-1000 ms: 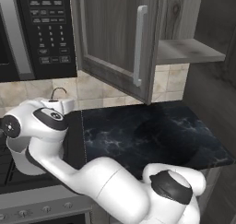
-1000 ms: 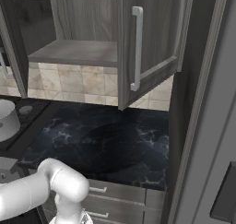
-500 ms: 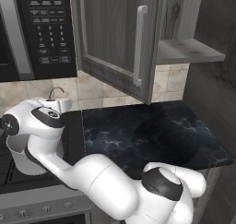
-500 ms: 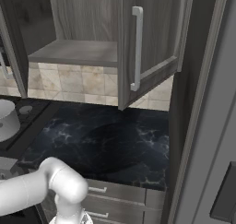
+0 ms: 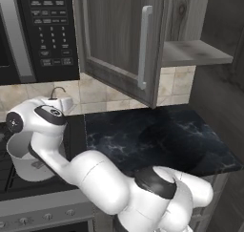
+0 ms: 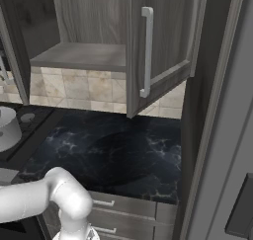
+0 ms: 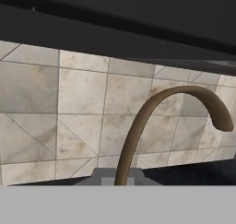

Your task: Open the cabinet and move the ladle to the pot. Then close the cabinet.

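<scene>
Pincer: clamped on the ladle (image 7: pixel 138 126), tips together at 6 o'clock in the hand view with the brown handle rising out between them and hooking over to 3 o'clock against the tiled wall (image 7: pixel 60 112).
Ladle: from the left base camera its hook (image 5: pixel 57 89) pokes up just above the robot's wrist, over the pot; the bowl end is hidden behind the arm, so I can't say if it is inside yet.
Pot: light grey, on the stove at 9 o'clock in the left base view (image 5: pixel 26 162), mostly masked by the arm; its rim also peeks in at 9 o'clock from the right base camera (image 6: pixel 7 128).
Cabinet: both doors swung wide, left door (image 5: pixel 121 40) hanging out over the dark counter (image 5: pixel 157 135), shelf (image 6: pixel 81 56) bare.
Stage: by my read, ladle about to go in, door closing yet to come.
Risk one: let go too high and the ladle could tip on the rim and clatter onto the stove.
Risk two: a wide swing back could clip the open door's low corner.
Risk three: the hooked handle might snag a finger on release.
</scene>
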